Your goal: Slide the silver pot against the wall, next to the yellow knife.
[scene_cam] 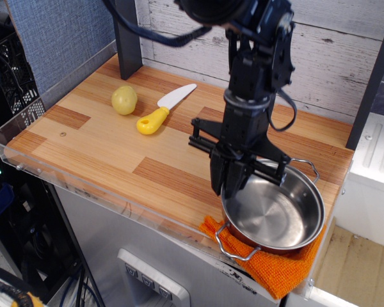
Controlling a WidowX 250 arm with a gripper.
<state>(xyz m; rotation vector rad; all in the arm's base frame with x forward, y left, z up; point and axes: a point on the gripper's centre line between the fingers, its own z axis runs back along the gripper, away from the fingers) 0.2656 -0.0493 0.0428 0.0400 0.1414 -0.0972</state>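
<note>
The silver pot is at the front right of the wooden table, tilted and partly over an orange cloth. My gripper points down and is shut on the pot's left rim, one finger inside and one outside. The yellow knife lies at the back middle-left, its white blade pointing toward the whitewashed plank wall. The pot is well to the right of the knife and away from the wall.
A round yellowish potato lies left of the knife. A black post stands at the back left next to a blue-grey fabric panel. A clear plastic lip runs along the table's front edge.
</note>
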